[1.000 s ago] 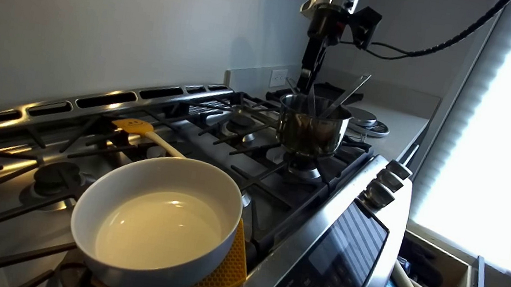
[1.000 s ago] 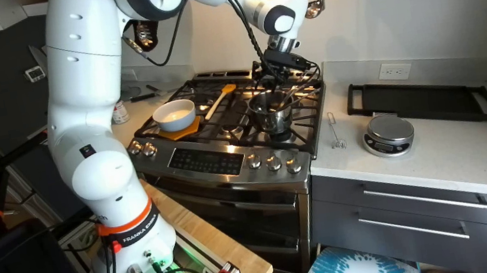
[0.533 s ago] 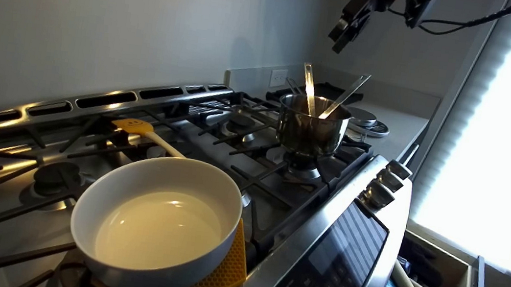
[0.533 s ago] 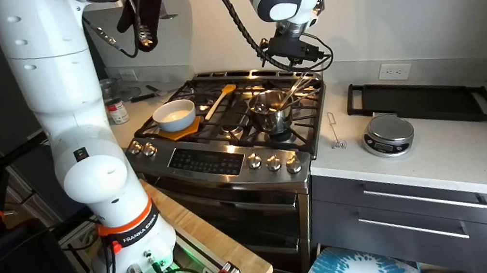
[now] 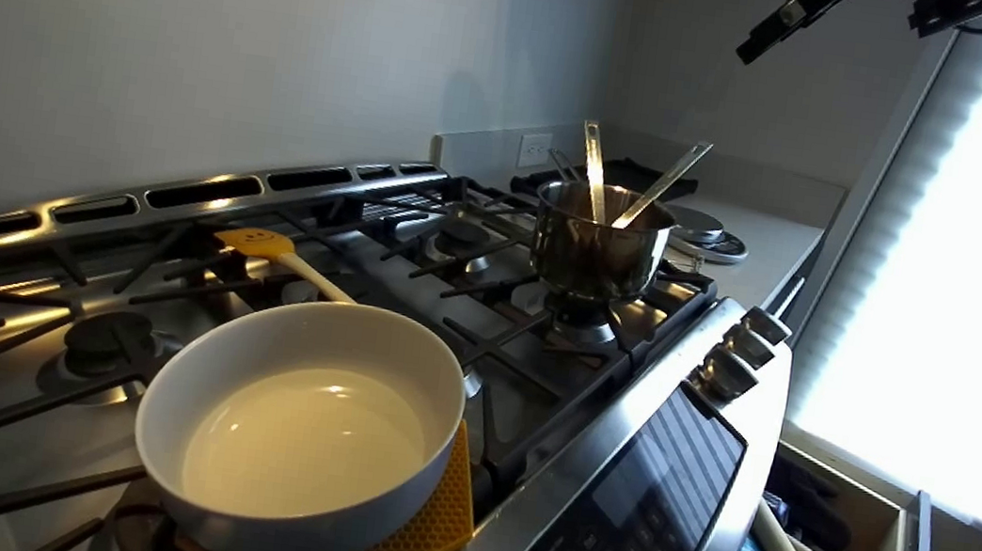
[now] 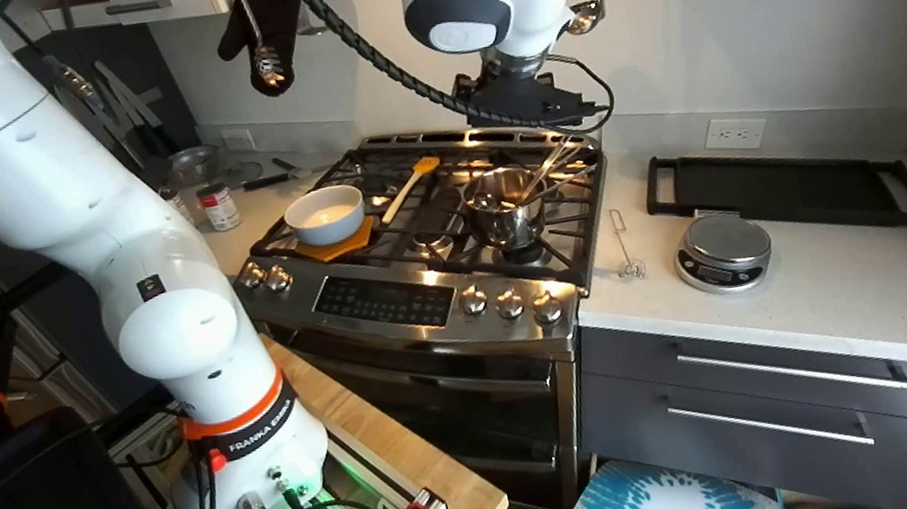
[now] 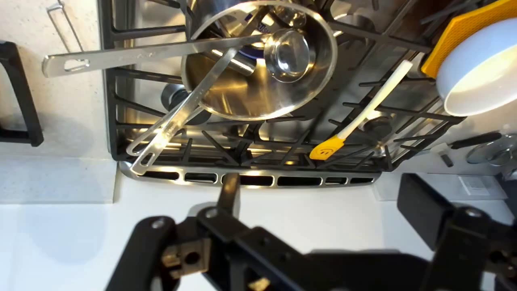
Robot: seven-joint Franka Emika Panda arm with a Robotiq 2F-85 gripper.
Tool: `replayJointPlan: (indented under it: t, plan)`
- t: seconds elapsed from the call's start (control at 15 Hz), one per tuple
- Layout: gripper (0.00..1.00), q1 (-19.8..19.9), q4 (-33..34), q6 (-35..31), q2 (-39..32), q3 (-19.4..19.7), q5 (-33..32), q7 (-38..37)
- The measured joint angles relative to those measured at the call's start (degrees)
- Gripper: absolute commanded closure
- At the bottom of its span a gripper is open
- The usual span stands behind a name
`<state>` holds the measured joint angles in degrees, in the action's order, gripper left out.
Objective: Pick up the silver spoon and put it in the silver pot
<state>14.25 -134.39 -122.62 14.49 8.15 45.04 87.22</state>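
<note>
The silver pot (image 5: 598,252) stands on a burner, in view in both exterior views (image 6: 504,228); the wrist view looks into it (image 7: 258,95). Two long metal handles stick out of it. The silver spoon (image 5: 669,180), the paler, more upright handle, leans on the rim with its lower end inside; in the wrist view it appears to be the handle pointing down and left. A greyer utensil stands more slanted beside it. My gripper (image 7: 321,192) is open and empty, above and apart from the pot; its fingers also show in an exterior view (image 5: 750,52).
A large cream pan (image 5: 298,440) sits on a yellow trivet (image 5: 456,508), with a yellow spatula (image 5: 258,243) behind it. A whisk (image 6: 623,241), a scale (image 6: 724,248) and a black tray (image 6: 789,188) lie on the counter. A ladle (image 6: 585,17) hangs on the wall.
One second ago my gripper was down at the pot, covering the upright utensil's top. It has risen away from the pot, leaving both utensils standing inside.
</note>
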Motion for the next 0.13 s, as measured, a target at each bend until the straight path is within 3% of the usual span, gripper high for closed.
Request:
replayJointPlan:
  t: [0.13]
  plan:
    - [0.0,-0.7,-1.1,0.0,2.2,1.0,-0.1,-0.1]
